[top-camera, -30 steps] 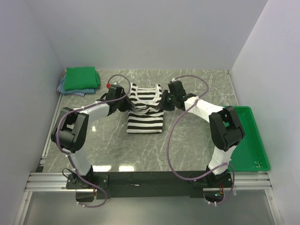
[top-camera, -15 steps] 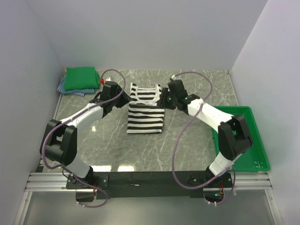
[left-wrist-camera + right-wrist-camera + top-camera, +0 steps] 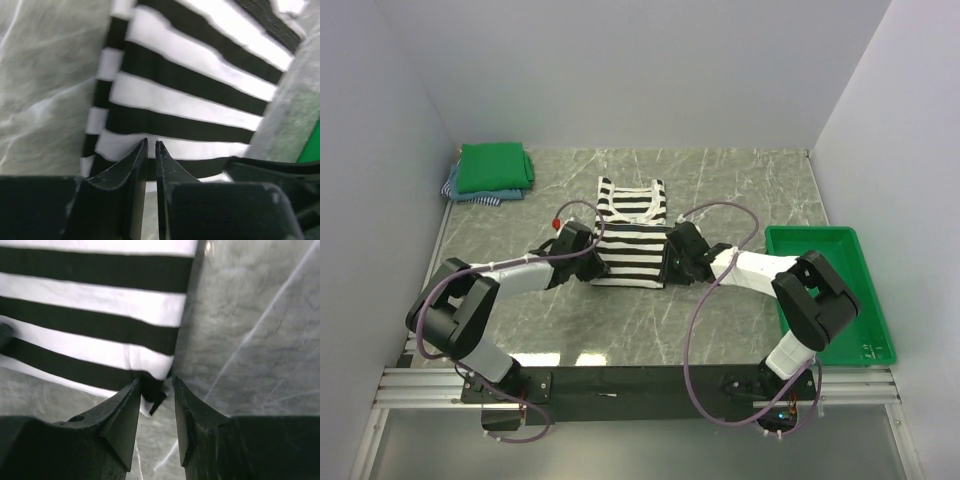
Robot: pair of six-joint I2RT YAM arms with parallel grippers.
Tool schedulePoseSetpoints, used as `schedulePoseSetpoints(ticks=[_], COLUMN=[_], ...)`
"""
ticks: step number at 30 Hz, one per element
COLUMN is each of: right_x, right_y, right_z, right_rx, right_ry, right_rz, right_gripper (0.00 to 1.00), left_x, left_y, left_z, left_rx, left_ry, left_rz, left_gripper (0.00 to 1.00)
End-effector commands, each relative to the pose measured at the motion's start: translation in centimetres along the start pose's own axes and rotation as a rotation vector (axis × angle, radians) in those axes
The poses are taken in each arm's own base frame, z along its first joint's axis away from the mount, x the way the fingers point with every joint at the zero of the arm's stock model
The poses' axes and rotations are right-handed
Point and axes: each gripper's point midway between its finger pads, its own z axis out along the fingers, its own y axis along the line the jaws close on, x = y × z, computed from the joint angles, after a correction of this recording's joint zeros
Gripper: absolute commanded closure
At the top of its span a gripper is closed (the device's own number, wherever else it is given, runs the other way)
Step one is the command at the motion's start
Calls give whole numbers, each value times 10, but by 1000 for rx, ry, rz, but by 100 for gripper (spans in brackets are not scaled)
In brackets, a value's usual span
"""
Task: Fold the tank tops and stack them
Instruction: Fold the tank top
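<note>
Jaws of left gripper (image 3: 151, 143) barely apart at striped top (image 3: 632, 240) hem; right gripper (image 3: 156, 382) open astride corner.

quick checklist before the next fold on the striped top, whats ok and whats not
1. left end effector at the near left corner of the striped tank top: ok
2. left grip on the hem: cannot tell, fingers nearly together
3. right end effector at the near right corner: ok
4. right grip: not ok, jaws apart, corner only lying between them
5. top flat on the table: ok
6. folded green top well away at the far left: ok
</note>
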Motion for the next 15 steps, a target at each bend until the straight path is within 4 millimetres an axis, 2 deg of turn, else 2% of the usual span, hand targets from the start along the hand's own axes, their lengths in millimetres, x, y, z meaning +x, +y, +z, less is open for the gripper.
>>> schedulePoseSetpoints(ticks=[1,5,9,11,14,15], right_x=[-1,1,1,1,-1,-1], right_y=[-2,-6,-9,-10,-6,-6], right_z=[6,5,3,-1,-11,-13], right_rx=[-14,-3,15,15,-10,-12], right_ry=[-31,-32,-29,-31,-48,-51], right_rz=[21,10,-1,-3,6,9], right_gripper=[59,60,60,60,59,59], left_x=[6,14,13,11,0,-11], left_y=[1,10,8,6,-11,-18], left_z=[4,4,-1,-5,-20,-29], left_rx=[24,5,9,13,58,78], left_ry=[-14,3,1,-1,-30,-79], left_rz=[-29,-20,-11,3,21,24], left_gripper=[83,83,82,78,68,64])
